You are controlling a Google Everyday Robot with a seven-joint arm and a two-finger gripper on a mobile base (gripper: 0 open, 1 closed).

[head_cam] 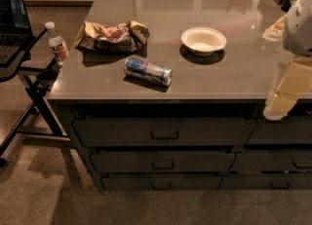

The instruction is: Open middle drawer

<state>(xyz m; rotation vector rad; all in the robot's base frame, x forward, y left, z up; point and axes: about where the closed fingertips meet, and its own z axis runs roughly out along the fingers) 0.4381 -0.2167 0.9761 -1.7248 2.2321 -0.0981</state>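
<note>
Right now your middle drawer (195,161) sits second of three in the wide left stack under the tabletop (219,80), and it looks shut, its front in line with its neighbours. Its small dark pull (162,164) is at the centre of the front, so that is where you need to hook in. Take care not to confuse it with the taller top drawer (112,131) just above or the bottom drawer (195,182) just below, since all three carry the same kind of pull one over another. The narrower drawer fronts (278,131) to the right are not yours either.

Your gripper (278,106) hangs at the right side, at the near edge of the tabletop and in front of those narrower fronts, well apart from the pull. It is spread open. I judge you must bring it down and left before anything else.

Above, a can (147,71) lies on its side near the front edge. It could roll if you jolt the cabinet, so pull smoothly. The crumpled chip bag (112,36) and white bowl (204,40) lie farther back, out of your way.
</note>
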